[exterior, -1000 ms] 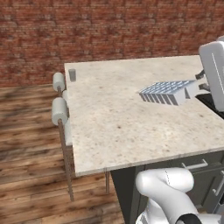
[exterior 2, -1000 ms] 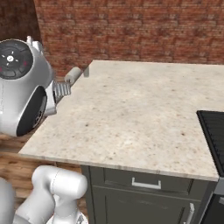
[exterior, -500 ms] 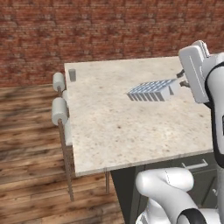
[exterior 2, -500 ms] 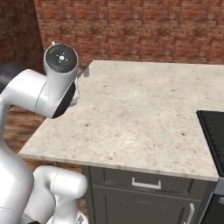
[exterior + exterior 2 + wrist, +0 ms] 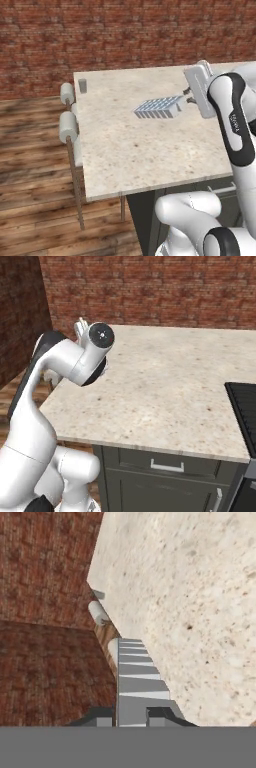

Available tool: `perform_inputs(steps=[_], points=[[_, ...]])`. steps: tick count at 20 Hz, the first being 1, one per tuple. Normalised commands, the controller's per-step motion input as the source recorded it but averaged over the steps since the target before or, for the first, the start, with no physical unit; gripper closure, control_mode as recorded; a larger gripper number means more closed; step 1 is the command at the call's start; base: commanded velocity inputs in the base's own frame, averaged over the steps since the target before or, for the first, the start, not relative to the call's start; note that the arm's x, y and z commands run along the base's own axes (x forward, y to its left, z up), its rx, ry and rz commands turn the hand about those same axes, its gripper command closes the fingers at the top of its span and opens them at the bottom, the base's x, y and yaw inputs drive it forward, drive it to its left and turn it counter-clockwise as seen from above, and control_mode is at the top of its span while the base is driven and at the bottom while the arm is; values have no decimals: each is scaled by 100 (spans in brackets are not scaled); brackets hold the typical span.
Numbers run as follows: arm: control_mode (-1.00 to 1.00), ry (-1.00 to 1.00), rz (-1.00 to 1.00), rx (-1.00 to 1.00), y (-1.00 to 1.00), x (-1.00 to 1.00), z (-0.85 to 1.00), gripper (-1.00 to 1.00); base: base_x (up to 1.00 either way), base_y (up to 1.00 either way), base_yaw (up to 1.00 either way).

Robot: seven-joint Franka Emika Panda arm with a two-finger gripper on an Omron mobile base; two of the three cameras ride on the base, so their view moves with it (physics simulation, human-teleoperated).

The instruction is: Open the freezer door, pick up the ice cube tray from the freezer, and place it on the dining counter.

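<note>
Ice cube tray (image 5: 159,107) in tool (image 5: 187,96) grip, above dining counter (image 5: 140,150).

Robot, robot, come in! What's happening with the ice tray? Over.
Gripper shut on ice cube tray, fingers at one end. Tray above the dining counter, not yet set down. Small cup at far corner, nothing in the way.

Glossy white arm (image 5: 235,150) — dark joints, rounded links.

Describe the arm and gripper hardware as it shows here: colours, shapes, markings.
Glossy white rounded arm links with black bands at the joints; small dark lettering runs along one link. A round black joint cap has a small pale centre mark. The hand is a pale grey block; the gripper has two small dark fingertips. No cables visible.
</note>
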Motion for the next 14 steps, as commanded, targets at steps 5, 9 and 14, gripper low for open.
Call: perform_inputs(steps=[5,9,14], points=[[-100,0,5,0,0,75,-44,100,0,0,0],[-100,0,2,0,4,71,-42,100,0,0,0],[-100,0,0,0,1,63,-34,100,0,0,0]])
